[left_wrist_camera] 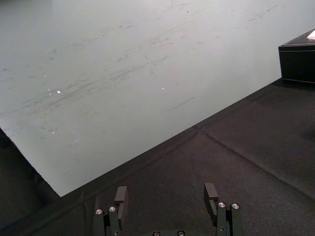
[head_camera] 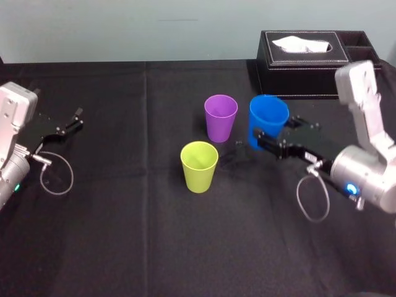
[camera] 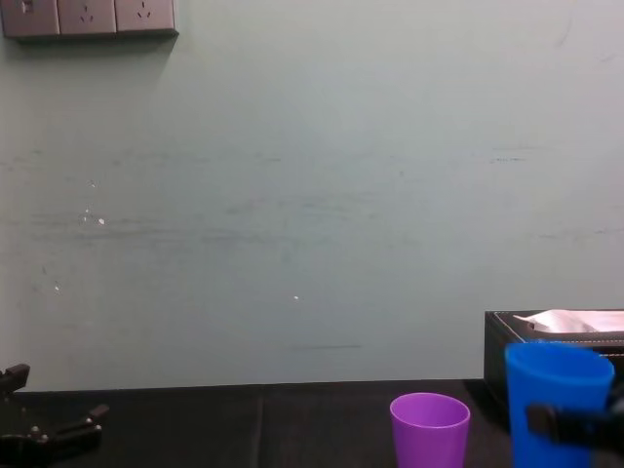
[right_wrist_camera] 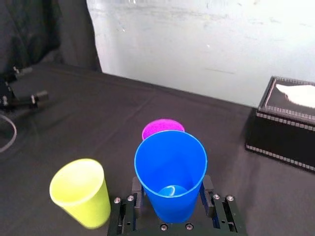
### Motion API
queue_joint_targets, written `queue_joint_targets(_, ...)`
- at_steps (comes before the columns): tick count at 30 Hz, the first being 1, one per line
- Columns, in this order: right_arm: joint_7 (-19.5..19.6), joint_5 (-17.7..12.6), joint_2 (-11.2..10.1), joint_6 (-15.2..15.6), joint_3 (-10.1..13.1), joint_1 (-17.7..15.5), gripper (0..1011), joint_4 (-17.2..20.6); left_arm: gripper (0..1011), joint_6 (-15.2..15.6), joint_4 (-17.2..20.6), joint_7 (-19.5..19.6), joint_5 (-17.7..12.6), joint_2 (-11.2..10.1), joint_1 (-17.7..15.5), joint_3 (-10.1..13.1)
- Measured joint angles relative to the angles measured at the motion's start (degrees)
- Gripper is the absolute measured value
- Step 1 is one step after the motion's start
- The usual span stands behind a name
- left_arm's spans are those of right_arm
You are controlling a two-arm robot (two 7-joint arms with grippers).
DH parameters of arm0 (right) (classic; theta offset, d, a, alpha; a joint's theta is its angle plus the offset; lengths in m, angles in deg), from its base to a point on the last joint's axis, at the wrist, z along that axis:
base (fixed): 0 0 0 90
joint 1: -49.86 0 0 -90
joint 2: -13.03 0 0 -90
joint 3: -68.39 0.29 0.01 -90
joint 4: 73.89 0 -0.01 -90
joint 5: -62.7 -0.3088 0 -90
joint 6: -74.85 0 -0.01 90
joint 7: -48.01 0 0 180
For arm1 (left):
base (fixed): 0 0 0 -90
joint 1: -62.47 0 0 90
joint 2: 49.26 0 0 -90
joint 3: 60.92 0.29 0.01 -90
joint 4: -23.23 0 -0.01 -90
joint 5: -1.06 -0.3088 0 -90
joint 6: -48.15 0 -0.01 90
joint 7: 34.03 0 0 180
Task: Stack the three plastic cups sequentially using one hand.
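Right claw [head_camera: 266,137] grips blue cup [head_camera: 268,111] beside purple cup [head_camera: 221,116]
Held upright for nesting, it seems; yellow-green cup [head_camera: 198,166] waits near purple cup; left claw [head_camera: 75,120] idles released, well apart

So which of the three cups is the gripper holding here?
The blue cup: the right gripper is shut around it. The purple cup and yellow-green cup stand free; the left gripper is open, far left.
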Motion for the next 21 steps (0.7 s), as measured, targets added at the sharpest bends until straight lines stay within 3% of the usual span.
queue_joint_targets(4, -0.72, -1.52, -0.28, 2.05, -0.09, 2.74, 705, -0.51, 1010, 0.0, 0.0, 0.0, 0.0, 0.0, 0.0, 0.0)
queue_joint_targets(11, -2.25, -3.12, -0.88, 4.95, -2.26, 8.26, 706, -2.69, 1010, 0.0, 0.0, 0.0, 0.0, 0.0, 0.0, 0.0)
queue_joint_targets(21, -3.33, -3.86, -0.46, 6.07, -5.72, 14.38, 705, -6.72, 1010, 0.0, 0.0, 0.0, 0.0, 0.0, 0.0, 0.0)
